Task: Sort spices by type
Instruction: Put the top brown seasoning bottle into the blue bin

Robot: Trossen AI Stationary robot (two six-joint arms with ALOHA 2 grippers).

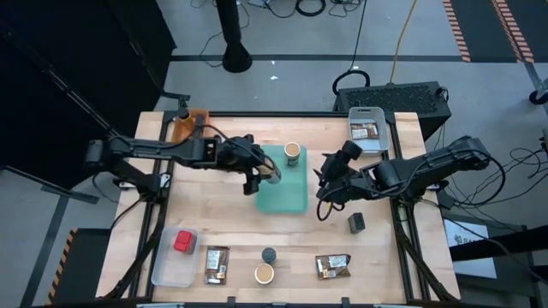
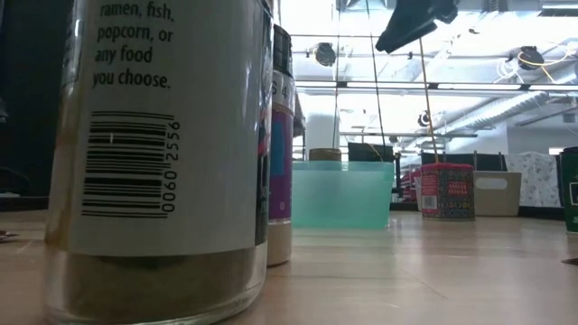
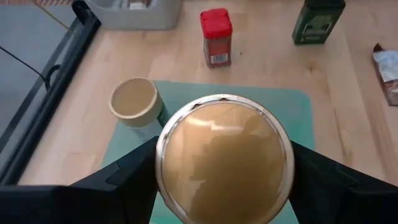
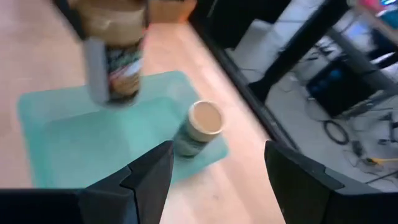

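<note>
One jar (image 3: 224, 158) is clamped between the left gripper (image 1: 261, 175) fingers, hanging tilted, cream top up, directly over the teal tray (image 1: 287, 201). In the left wrist view the tray floor shows above and to both sides of the jar, long axis off vertical. A second tan jar (image 1: 292, 152) already stands in the tray's far corner, just beside the held one; likely the matching type, so there is a risk of clipping it on descent. Right gripper (image 1: 330, 190) waits just off the tray's right edge, fingers apart, holding nothing. Left arm is clearly the nearer one for this placement.
</note>
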